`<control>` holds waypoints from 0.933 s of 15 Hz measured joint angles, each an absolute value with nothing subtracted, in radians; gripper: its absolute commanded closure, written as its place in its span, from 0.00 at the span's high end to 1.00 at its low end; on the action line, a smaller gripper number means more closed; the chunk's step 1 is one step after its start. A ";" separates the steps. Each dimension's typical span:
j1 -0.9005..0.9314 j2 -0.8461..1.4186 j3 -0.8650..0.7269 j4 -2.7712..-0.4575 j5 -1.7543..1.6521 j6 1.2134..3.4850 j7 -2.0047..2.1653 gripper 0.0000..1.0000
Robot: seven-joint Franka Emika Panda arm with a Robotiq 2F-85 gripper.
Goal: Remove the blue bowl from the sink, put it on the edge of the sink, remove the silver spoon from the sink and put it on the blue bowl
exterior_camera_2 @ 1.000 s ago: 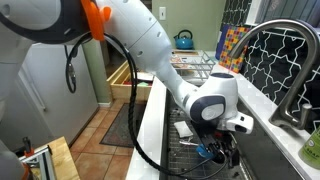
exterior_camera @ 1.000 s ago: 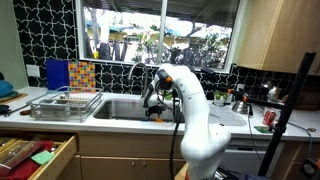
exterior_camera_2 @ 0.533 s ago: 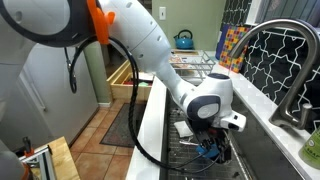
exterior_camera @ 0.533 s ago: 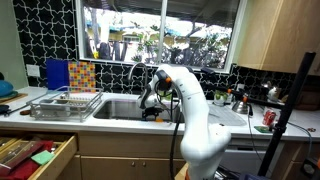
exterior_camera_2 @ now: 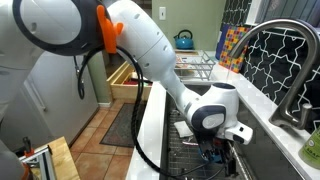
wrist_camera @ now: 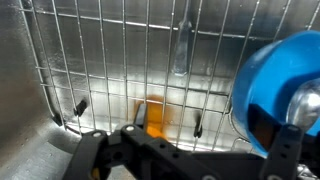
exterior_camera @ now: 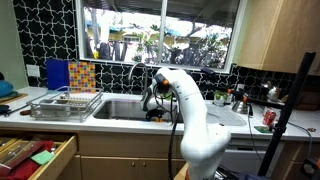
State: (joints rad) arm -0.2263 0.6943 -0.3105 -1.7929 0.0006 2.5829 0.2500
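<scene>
The blue bowl [wrist_camera: 278, 95] lies on the wire grid at the bottom of the sink [exterior_camera: 118, 107], at the right of the wrist view. My gripper [wrist_camera: 190, 152] is down inside the sink and open, its right finger [wrist_camera: 297, 140] against the bowl's near side and its left finger [wrist_camera: 88, 150] far off to the left. The silver spoon [wrist_camera: 181, 48] lies inside the blue bowl. In both exterior views the gripper [exterior_camera: 152, 108] [exterior_camera_2: 222, 153] is low in the basin, and the arm hides the bowl and spoon.
An orange object [wrist_camera: 155, 115] lies under the grid between the fingers. The curved faucet [exterior_camera: 136, 72] [exterior_camera_2: 292, 45] stands behind the basin. A wire dish rack [exterior_camera: 65, 103] sits beside the sink. A drawer [exterior_camera: 35, 155] stands open below. A red can [exterior_camera: 268, 118] is on the counter.
The wrist has sunk a little deeper into the sink and shifted slightly toward the bowl. Bowl and spoon have not visibly moved.
</scene>
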 measured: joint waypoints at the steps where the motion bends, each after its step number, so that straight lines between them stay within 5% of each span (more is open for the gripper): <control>1: -0.227 0.703 -0.318 -1.787 0.001 2.578 0.256 1.00; 14: -0.266 0.804 -0.328 -1.694 0.018 2.425 0.272 1.00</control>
